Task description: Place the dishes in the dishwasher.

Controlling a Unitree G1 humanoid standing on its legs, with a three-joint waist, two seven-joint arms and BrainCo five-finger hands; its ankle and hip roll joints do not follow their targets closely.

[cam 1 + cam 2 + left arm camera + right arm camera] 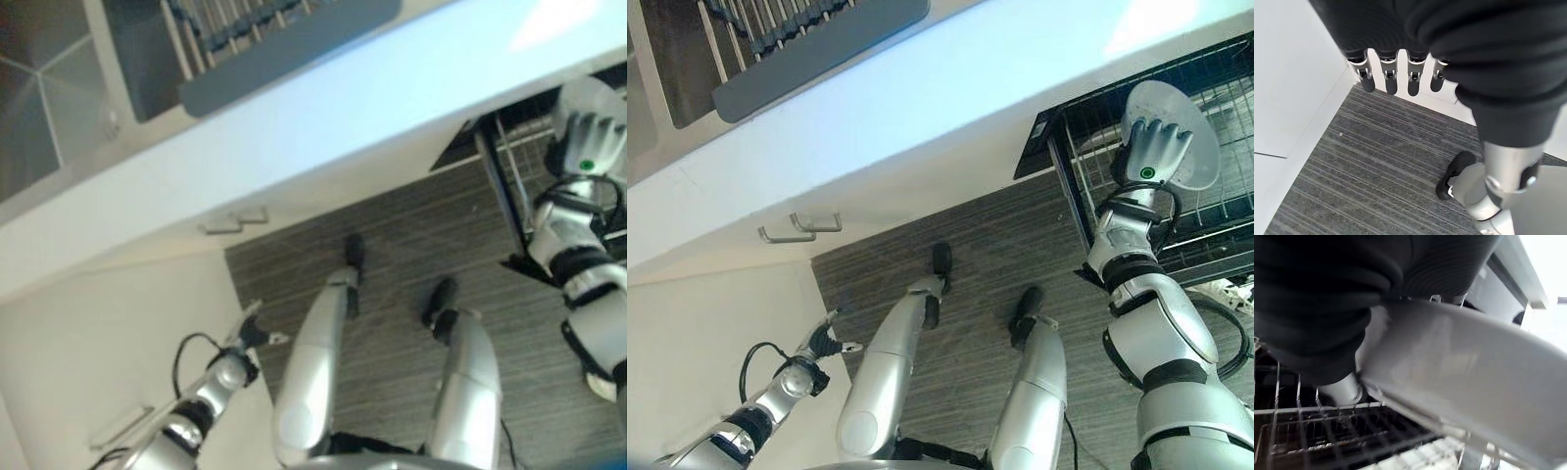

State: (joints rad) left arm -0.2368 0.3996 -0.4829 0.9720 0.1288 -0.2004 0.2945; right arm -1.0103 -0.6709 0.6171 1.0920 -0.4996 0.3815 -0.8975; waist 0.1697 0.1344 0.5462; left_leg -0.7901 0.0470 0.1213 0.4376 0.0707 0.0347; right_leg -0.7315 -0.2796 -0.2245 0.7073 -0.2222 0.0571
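Observation:
A white plate (pixel 1203 147) is held on edge over the black wire dishwasher rack (pixel 1234 230) at the right, with my right hand (pixel 1151 147) shut on it. In the right wrist view the plate (pixel 1474 377) runs across just above the rack's wires (pixel 1327 431), and the thumb (pixel 1344 387) presses its near side. Whether its rim touches the wires I cannot tell. My left hand (pixel 823 343) hangs low at the left beside a white cabinet, open and holding nothing, its fingers (pixel 1388 78) straight over the carpet.
A white countertop (pixel 970 88) crosses the top of the view, carrying a grey dish drainer (pixel 813 39) next to a sink (pixel 39 108). Cabinet handles (pixel 803 230) sit below the counter. Grey striped carpet (pixel 999 235) covers the floor between cabinet and rack.

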